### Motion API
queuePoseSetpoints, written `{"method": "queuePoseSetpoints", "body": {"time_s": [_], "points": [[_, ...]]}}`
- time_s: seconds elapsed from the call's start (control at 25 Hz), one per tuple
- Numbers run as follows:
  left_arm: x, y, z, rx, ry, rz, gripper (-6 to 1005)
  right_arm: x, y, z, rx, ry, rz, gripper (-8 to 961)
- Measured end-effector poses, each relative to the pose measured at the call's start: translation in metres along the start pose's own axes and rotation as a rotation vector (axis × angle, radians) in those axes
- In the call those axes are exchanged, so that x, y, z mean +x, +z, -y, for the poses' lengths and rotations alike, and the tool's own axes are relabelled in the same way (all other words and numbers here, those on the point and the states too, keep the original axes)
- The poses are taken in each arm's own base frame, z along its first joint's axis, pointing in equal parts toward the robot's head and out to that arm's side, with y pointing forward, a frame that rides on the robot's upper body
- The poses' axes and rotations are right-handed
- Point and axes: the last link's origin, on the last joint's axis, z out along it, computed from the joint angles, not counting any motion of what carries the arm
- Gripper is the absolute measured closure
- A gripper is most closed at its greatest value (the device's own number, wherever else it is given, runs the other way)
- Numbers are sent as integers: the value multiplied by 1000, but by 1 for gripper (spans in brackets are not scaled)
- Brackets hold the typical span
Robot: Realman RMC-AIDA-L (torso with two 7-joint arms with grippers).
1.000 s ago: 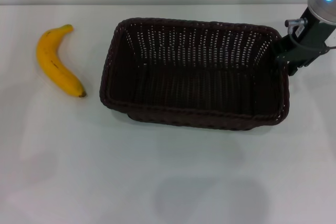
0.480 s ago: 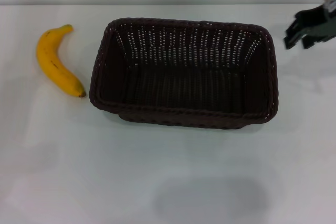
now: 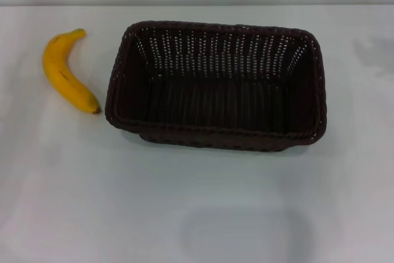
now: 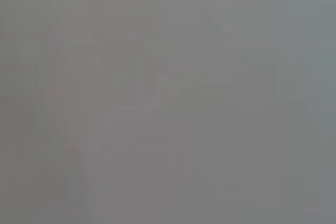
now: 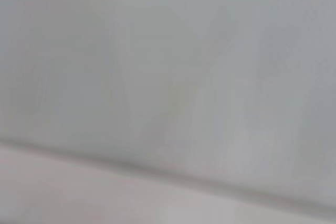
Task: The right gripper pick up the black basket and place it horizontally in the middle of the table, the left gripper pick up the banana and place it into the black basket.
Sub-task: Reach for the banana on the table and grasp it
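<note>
The black basket (image 3: 215,84) stands open side up in the middle of the white table (image 3: 184,214), its long side running left to right. It is empty. The yellow banana (image 3: 64,72) lies on the table just left of the basket, its dark tip close to the basket's front left corner. Neither gripper shows in the head view. Both wrist views show only a grey blur, crossed in the right one by a darker slanting line, with no fingers and no objects.
A faint shadow (image 3: 375,50) lies on the table at the far right. The table's back edge (image 3: 197,5) runs along the top of the head view.
The right gripper let go of the basket's right end, drew back to the right and left the view. The basket shifted a little left and now rests still.
</note>
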Motion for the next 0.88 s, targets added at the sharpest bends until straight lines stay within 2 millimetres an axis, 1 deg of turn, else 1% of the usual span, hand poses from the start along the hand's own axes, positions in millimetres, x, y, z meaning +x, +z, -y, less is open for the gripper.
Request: {"method": "queuePoseSetpoints", "body": {"time_s": [0.12, 0.2, 0.32, 0.4, 0.44, 0.48, 0.56, 0.6, 0.72, 0.8, 0.84, 0.88], "points": [[3, 3, -1, -42, -58, 97, 113, 11, -7, 24, 46, -74, 156, 605], [6, 5, 0, -57, -85, 164, 113, 20, -8, 37, 77, -105, 231, 605], [16, 4, 6, -36, -155, 281, 113, 38, 0, 54, 92, -131, 305, 605], [19, 4, 8, -24, -175, 315, 113, 51, 6, 65, 93, -124, 342, 605], [27, 5, 9, 1, -200, 401, 113, 54, 7, 68, 94, -116, 354, 605], [30, 6, 8, 6, -205, 439, 113, 62, 8, 75, 102, -110, 369, 605], [42, 15, 1, 5, -196, 542, 114, 76, 8, 88, 124, -81, 394, 605], [47, 19, -2, 6, -188, 582, 114, 81, 7, 93, 136, -73, 401, 605], [61, 40, -17, -9, -178, 756, 114, 93, 3, 106, 180, -75, 402, 605], [66, 54, -29, -20, -181, 863, 114, 99, 3, 110, 201, -97, 396, 605], [70, 65, -37, -27, -179, 913, 114, 102, 3, 112, 210, -106, 395, 605], [69, 70, -41, -13, -173, 971, 114, 106, 5, 112, 214, -112, 395, 605]]}}
